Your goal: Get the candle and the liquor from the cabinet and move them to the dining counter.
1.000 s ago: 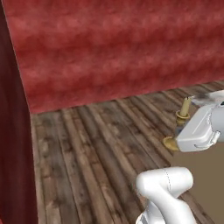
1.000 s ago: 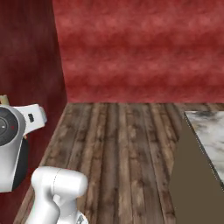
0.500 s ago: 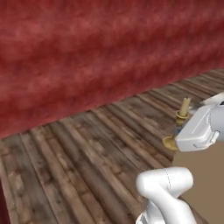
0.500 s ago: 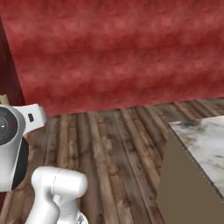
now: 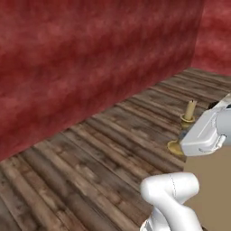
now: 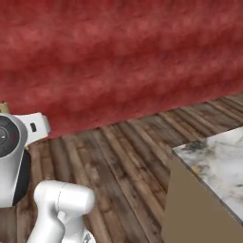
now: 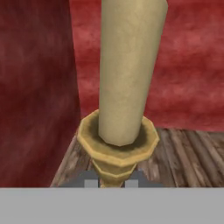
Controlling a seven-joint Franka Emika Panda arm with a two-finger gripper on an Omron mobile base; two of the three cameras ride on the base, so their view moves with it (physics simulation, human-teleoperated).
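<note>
1. Your whole picture has swung since a second ago, so read it as the base turning, not the things moving; the dark red side wall that stood at the left edge of the left base view is gone, and the long red wall now crosses the view with a far corner showing at the right; in the right base view the dining counter sits nearer and larger at the right, its marble top and tan side in sight.
2. Against the arm, the candle has not shifted; you see it in the same spot beside the white hand as before.
3. The candle stands upright; its long axis runs vertically, tan stick on top, cup of the brass holder below it, and the round flared foot lowest, over the wooden floor and just left of the hand.
4. In the hand view the gripper is clamped shut on the candle's brass stem just under the cup; the fingertips press it from both sides.
</note>
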